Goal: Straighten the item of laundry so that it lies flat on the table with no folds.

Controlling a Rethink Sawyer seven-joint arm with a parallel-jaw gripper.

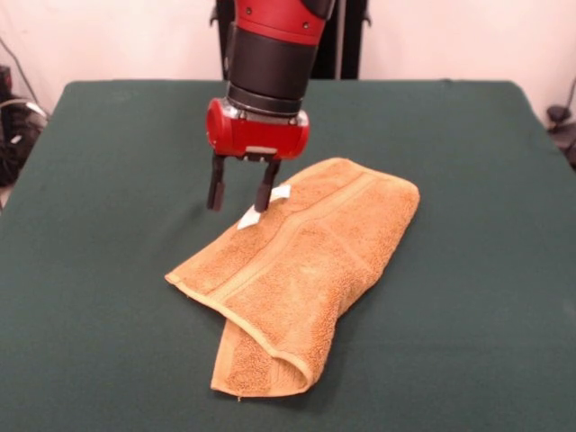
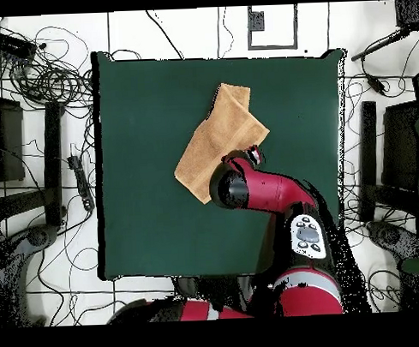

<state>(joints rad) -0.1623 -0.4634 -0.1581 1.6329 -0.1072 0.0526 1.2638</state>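
- Towel (image 1: 301,270) lay near the middle of the green bench (image 1: 108,297), folded over on itself, so the flattening job was clearly not done.
- At the left of the front view, bare bench ran up to the towel's left corner, which pointed outward and lay flat on the cloth.
- Just right of that, the pincer (image 1: 241,191) hung at the towel's far-left edge, its two dark fingers (image 1: 216,184) spread apart with a clear gap and nothing between them.
- One finger stood over bare bench; the other reached down at the small white tag (image 1: 281,192) on the towel's far edge. Whether it touched the cloth could not be told.
- The towel lay toward the camera and to the right of the pincer, its long axis running on a slant from the far right down to the near left.
- Along that slant ran a woven border band; at the near end the cloth doubled under in a thick rolled fold.
- At the right, the far end was rounded and lumpy, another layer seemingly tucked beneath.
- In my judgement the coming move turned on this: the pincer sat on the far long edge, so pulling away from the camera would draw a layer across the short way.
- The overhead view agreed: the arm (image 2: 273,191) covered part of one long edge of the towel, the rest stretching away from the base.
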